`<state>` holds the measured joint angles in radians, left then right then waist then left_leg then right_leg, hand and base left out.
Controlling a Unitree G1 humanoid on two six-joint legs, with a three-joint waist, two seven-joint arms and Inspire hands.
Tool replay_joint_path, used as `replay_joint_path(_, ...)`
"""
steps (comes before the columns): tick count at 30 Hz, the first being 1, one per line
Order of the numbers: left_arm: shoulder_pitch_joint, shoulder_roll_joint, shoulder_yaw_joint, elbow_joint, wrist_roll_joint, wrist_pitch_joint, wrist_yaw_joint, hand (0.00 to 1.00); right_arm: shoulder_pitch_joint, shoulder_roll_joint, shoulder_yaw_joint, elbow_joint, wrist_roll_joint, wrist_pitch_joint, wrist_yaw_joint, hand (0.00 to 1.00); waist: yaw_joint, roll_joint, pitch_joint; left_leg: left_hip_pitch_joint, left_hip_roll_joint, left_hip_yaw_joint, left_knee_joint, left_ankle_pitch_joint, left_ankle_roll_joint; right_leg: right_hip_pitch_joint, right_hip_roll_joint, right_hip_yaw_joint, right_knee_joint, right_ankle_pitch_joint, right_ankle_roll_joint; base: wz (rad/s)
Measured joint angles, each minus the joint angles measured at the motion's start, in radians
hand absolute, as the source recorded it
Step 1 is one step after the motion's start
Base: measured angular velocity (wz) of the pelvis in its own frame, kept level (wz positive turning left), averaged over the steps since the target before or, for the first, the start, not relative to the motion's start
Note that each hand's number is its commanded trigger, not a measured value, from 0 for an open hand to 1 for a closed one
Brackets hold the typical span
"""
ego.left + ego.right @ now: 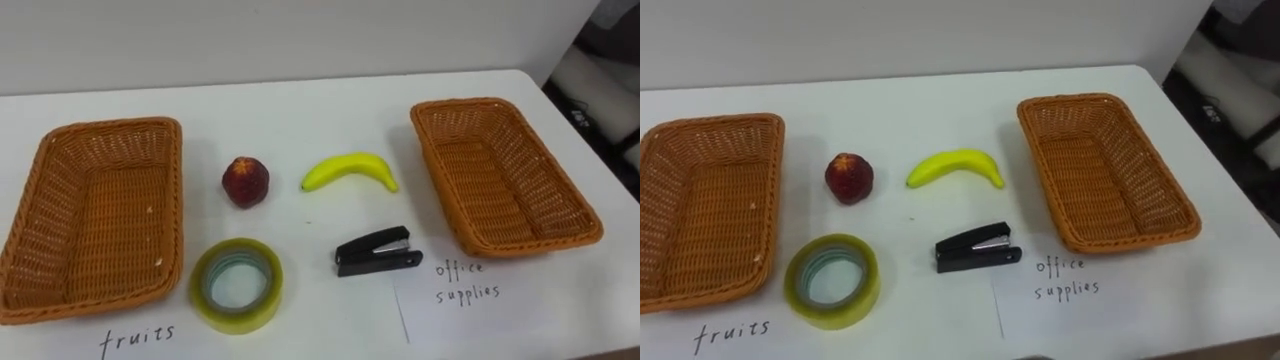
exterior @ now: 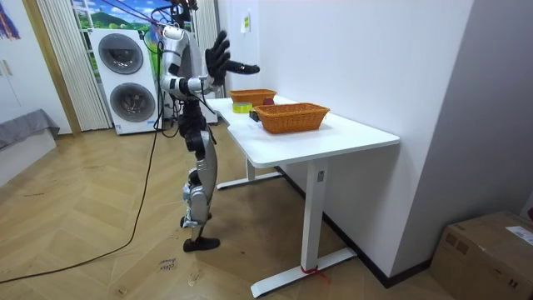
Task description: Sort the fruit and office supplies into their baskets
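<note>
On the white table [image 1: 320, 110] a red apple [image 1: 245, 181] and a yellow banana [image 1: 350, 170] lie in the middle. Nearer me are a yellowish roll of tape [image 1: 237, 284] and a black stapler [image 1: 377, 251]. A wicker basket [image 1: 110, 128] stands empty on my left above a label reading fruits [image 1: 138, 340]. A second empty wicker basket [image 1: 470, 103] stands on my right beside a sheet [image 1: 468, 282] reading office supplies. In the room view I stand at the table's long front side, with my right hand [image 2: 218, 52] and left hand [image 2: 243, 67] raised, fingers straight, holding nothing.
The table's far edge runs along a white wall. Off its right end is a drop to the floor. Behind me in the room view stand two stacked washing machines [image 2: 129, 79], and a cardboard box [image 2: 491, 250] sits at the room view's lower right.
</note>
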<state>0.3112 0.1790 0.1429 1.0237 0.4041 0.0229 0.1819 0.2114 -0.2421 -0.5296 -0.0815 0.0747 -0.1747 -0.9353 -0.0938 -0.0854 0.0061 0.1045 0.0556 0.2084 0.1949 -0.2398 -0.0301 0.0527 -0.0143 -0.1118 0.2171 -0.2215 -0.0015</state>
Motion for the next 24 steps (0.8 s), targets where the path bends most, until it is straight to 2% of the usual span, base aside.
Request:
replay_joint_path(3, -0.008, 0.0, -0.009, 0.018, 0.001, -0.001, 0.0, 0.0, -0.019, -0.001, 0.011, -0.078, -0.017, 0.0, 0.001, 0.0, 0.012, 0.001, 0.0017, -0.006, 0.0, 0.0, 0.0, 0.0, 0.0, -0.002, -0.001, -0.004, 0.001, 0.0, 0.0, 0.0)
replay_joint_path(7, -0.009, 0.0, -0.008, 0.037, 0.001, 0.0, -0.004, 0.0, -0.019, -0.02, 0.041, -0.163, -0.055, 0.001, 0.025, 0.0, 0.021, 0.0, -0.0003, -0.006, 0.0, -0.008, 0.0, 0.0, 0.0, 0.001, -0.002, -0.015, -0.005, 0.0, 0.0, 0.07)
replay_joint_path(11, -0.01, 0.001, -0.008, 0.052, 0.0, 0.003, -0.005, 0.0, -0.053, -0.072, 0.072, -0.18, -0.091, 0.003, 0.054, 0.0, 0.033, -0.005, -0.0037, -0.005, 0.0, -0.016, -0.007, 0.0, 0.0, 0.001, -0.002, -0.025, -0.001, 0.0, -0.001, 0.05)
replay_joint_path(13, -0.01, 0.003, -0.008, 0.051, 0.0, 0.007, -0.009, 0.0, -0.073, -0.085, 0.077, -0.188, -0.119, 0.015, 0.074, 0.0, 0.035, -0.01, -0.0048, -0.005, 0.001, -0.018, -0.006, 0.0, 0.0, 0.0, -0.002, -0.029, 0.003, 0.0, -0.001, 0.05)
replay_joint_path(19, -0.013, 0.01, -0.022, 0.052, 0.003, 0.038, -0.045, 0.0, -0.109, -0.099, 0.121, -0.226, -0.132, 0.043, 0.155, 0.0, 0.048, -0.026, -0.0048, -0.005, 0.001, -0.02, -0.004, 0.0, 0.0, 0.004, -0.002, -0.031, 0.004, 0.001, -0.001, 0.01)
replay_joint_path(20, -0.013, 0.015, -0.025, 0.05, 0.003, 0.038, -0.049, 0.0, -0.112, -0.099, 0.128, -0.226, -0.141, 0.044, 0.178, 0.0, 0.049, -0.03, -0.0025, -0.005, 0.001, -0.023, -0.001, 0.0, 0.0, 0.013, -0.003, -0.035, 0.004, 0.002, -0.002, 0.06)
replay_joint_path(24, -0.015, 0.03, -0.04, 0.039, 0.004, 0.037, -0.07, 0.0, -0.137, -0.101, 0.17, -0.226, -0.17, 0.044, 0.243, 0.0, 0.054, -0.024, -0.0017, -0.006, 0.001, -0.025, 0.005, 0.0, 0.0, 0.02, -0.005, -0.04, 0.005, 0.002, -0.002, 0.03)
